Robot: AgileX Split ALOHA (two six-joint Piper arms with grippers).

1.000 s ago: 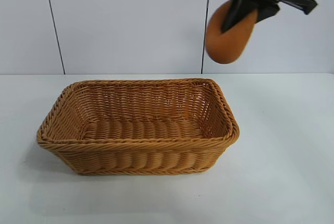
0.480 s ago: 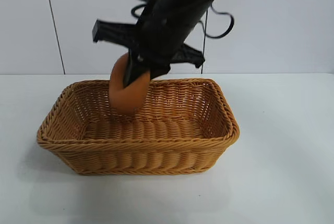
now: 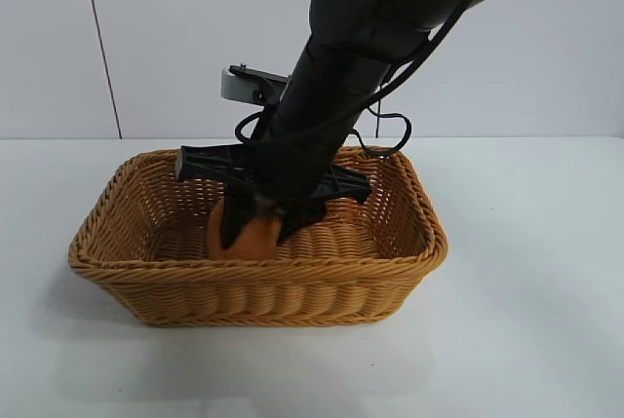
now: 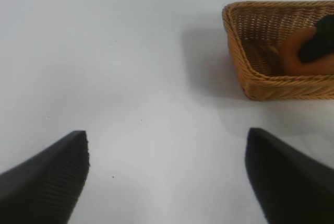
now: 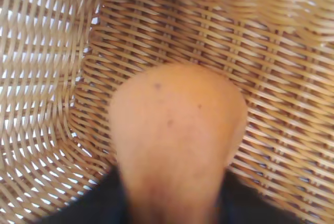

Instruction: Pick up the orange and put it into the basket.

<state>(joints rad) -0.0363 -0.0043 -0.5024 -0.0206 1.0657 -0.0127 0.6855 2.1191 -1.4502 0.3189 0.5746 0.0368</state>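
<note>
The tan wicker basket (image 3: 409, 243) stands on the white table. My right gripper (image 3: 255, 225) reaches down inside it and is opening to let go of the orange (image 3: 255, 239), a dull brownish-orange fruit low against the basket floor toward its left part. In the right wrist view the orange (image 5: 175, 130) fills the middle between my dark fingers, with the basket weave (image 5: 47, 78) all round. My left gripper (image 4: 167, 182) is open and empty above bare table; the left wrist view shows the basket (image 4: 245, 72) and the orange (image 4: 292, 54) farther off. The left arm is out of the exterior view.
The white table (image 3: 526, 321) runs flat all round the basket. A white panelled wall (image 3: 175, 38) stands behind. The right arm's black body and cables hang over the basket's back right part.
My right gripper has carried the orange from high at the upper right, leftward and down, into the basket. The basket has not moved.
</note>
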